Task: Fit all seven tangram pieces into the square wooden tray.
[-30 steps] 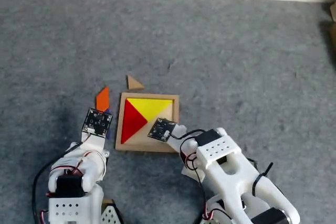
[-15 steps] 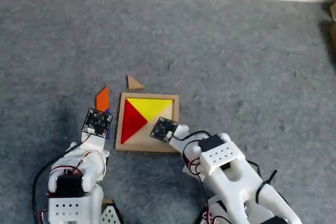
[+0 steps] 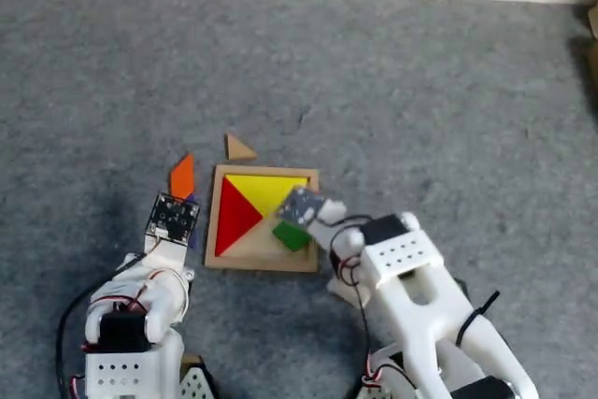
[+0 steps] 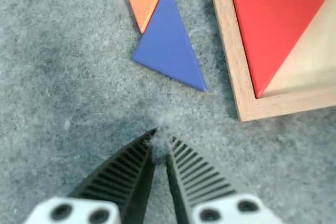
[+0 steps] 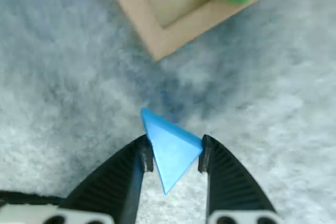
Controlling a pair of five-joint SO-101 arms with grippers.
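Two large triangles are lying flat inside the square wooden tray. The red triangle is filling the side toward the left arm, and the yellow triangle is sitting along the far rim, their edges touching. A green piece is resting in the near right part of the tray, beside the right arm. The tray is lying on the grey table toward its near edge, between the two arms.

Outside the tray, an orange parallelogram is lying just off its far left corner. A dark blue triangle is touching the parallelogram's tip and lying beside the tray's left rim. A small tan triangle is sitting just beyond the far rim.

The left gripper is pointing down at the table near the dark blue triangle, its jaws pressed together on nothing. The right gripper is clenching a light blue triangle just outside the tray corner nearest the green piece.
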